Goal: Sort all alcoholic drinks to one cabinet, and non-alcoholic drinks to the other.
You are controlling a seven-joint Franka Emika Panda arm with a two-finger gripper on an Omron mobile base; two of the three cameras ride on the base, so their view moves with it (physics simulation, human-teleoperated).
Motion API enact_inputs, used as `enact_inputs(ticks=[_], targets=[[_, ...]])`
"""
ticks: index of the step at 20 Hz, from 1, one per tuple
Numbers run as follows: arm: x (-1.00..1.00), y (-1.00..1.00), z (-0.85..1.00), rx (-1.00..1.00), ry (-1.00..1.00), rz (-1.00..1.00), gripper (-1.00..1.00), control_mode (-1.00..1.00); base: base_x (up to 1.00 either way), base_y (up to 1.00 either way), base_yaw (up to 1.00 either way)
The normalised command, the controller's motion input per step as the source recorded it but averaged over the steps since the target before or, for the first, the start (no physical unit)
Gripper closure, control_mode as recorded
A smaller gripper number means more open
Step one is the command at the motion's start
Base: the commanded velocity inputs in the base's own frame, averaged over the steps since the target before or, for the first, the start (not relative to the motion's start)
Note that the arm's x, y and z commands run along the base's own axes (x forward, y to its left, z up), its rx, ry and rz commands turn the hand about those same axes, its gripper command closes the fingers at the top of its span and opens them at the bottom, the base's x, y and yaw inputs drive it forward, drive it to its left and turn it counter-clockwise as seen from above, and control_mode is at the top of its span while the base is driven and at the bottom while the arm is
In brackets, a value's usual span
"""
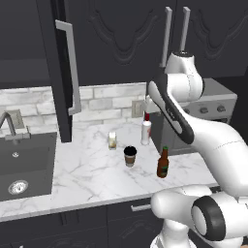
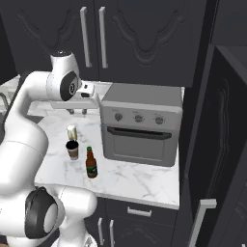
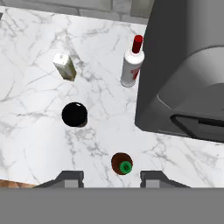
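On the marble counter stand a brown beer bottle (image 1: 162,164) (image 2: 91,164) (image 3: 121,163), a white bottle with a red cap (image 1: 146,130) (image 3: 132,65), a black-lidded paper cup (image 1: 130,156) (image 2: 72,149) (image 3: 74,114) and a pale carton (image 1: 112,140) (image 2: 71,131) (image 3: 64,66). My gripper (image 2: 77,112) (image 3: 111,175) hangs high above them, pointing down, open and holding nothing. The beer bottle's green cap sits just above the gap between the fingertips in the hand view. The tall narrow cabinet door (image 1: 62,72) with the long bar handle stands open at left. Another door (image 2: 217,135) with a long bar handle stands open at right.
A grey toaster oven (image 2: 140,128) (image 1: 213,104) (image 3: 188,74) sits on the counter right beside the white bottle. A dark sink (image 1: 24,164) with a faucet (image 1: 9,126) lies at the far left. Carved-panel upper doors (image 2: 120,38) hang above the counter.
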Motion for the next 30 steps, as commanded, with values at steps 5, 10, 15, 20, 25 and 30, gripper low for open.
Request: enact_inputs(ticks=[5, 10, 15, 20, 25, 30], targets=[[-0.14, -0.06, -0.01, 0.0, -0.02, 0.0, -1.0, -1.0, 0.0, 0.0, 0.0], [-0.5, -0.35, -0.27, 0.0, -0.12, 0.01, -1.0, -1.0, 0.0, 0.0, 0.0], [-0.52, -0.49, -0.68, 0.05, -0.02, 0.15, -1.0, -1.0, 0.0, 0.0, 0.0], [-0.36, -0.45, -0.72, 0.11, -0.08, 0.38, -1.0, -1.0, 0.0, 0.0, 0.0], [-0.35, -0.42, -0.45, 0.15, -0.18, 0.49, -1.0, -1.0, 0.0, 0.0, 0.0], [-0.04, -0.24, -0.56, 0.17, -0.15, 0.44, -1.0, -1.0, 0.0, 0.0, 0.0]])
